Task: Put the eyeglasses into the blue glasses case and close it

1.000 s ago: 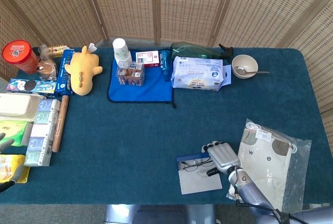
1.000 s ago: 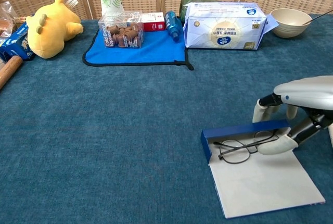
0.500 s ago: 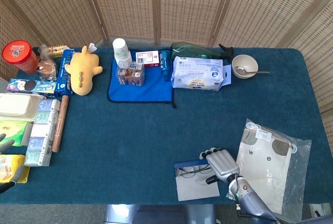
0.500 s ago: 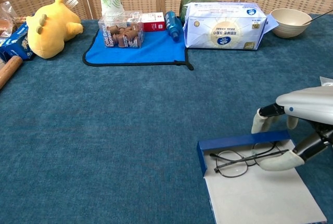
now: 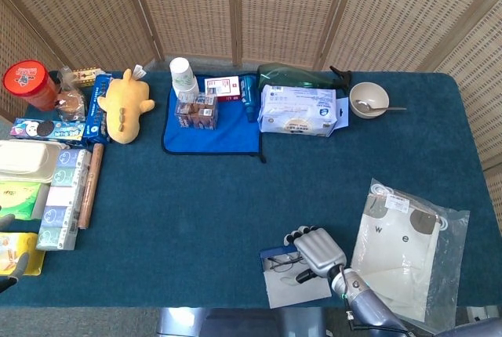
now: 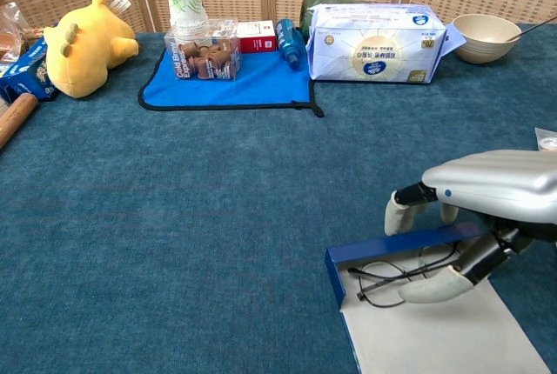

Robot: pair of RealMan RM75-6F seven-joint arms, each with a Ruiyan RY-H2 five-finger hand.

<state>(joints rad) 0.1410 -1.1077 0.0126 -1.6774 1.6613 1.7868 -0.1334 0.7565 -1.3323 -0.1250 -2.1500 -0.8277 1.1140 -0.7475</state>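
Note:
The blue glasses case (image 6: 392, 248) lies open near the table's front edge, its white flap (image 6: 435, 339) spread toward me. The thin black eyeglasses (image 6: 383, 285) lie inside it against the blue wall. My right hand (image 6: 496, 196) arches over the case; its fingers (image 6: 400, 213) hook behind the blue wall and its thumb lies inside on the glasses' arm. The head view shows the same case (image 5: 274, 252), eyeglasses (image 5: 281, 262) and right hand (image 5: 318, 249). My left hand (image 5: 9, 243) shows at the far left edge, fingers apart, holding nothing.
A clear bag with white cloth (image 5: 404, 247) lies just right of the case. A tissue pack (image 5: 298, 110), bowl (image 5: 369, 98), blue mat (image 5: 212, 129) and yellow plush (image 5: 124, 106) line the back. Boxes (image 5: 63, 196) and a rolling pin (image 5: 90, 184) stand at the left.
My right hand has drawn the case, with the eyeglasses in it, toward me and a little to the left. The left hand has barely shifted.

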